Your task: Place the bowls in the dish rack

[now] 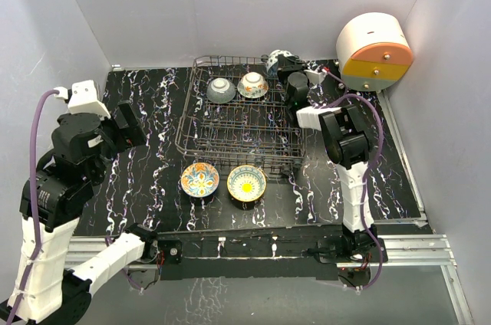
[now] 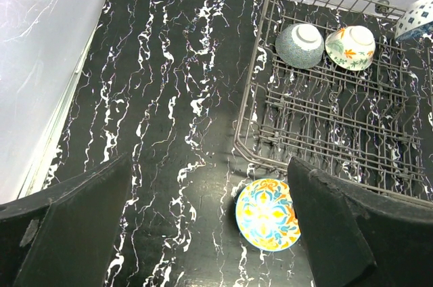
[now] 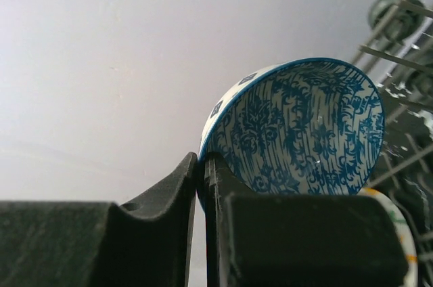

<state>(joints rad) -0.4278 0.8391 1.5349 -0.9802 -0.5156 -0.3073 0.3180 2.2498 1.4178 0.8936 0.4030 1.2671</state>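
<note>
The dark wire dish rack (image 1: 230, 135) stands mid-table and holds the speckled grey bowl (image 1: 221, 90) and the orange-green floral bowl (image 1: 253, 85) upside down at its far end; both show in the left wrist view (image 2: 299, 45) (image 2: 350, 48). My right gripper (image 1: 285, 64) is shut on the rim of the blue bowl (image 3: 298, 128), holding it tilted above the rack's far right corner (image 1: 278, 57). The orange-blue floral bowl (image 1: 199, 179) and the yellow sunflower bowl (image 1: 247, 182) sit on the table in front of the rack. My left gripper (image 2: 210, 233) is open, high above the table left of the orange-blue bowl (image 2: 267, 214).
A round white, orange and yellow box (image 1: 374, 53) stands at the far right corner. Grey walls close the table on the left, back and right. A metal rail (image 1: 253, 247) runs along the near edge.
</note>
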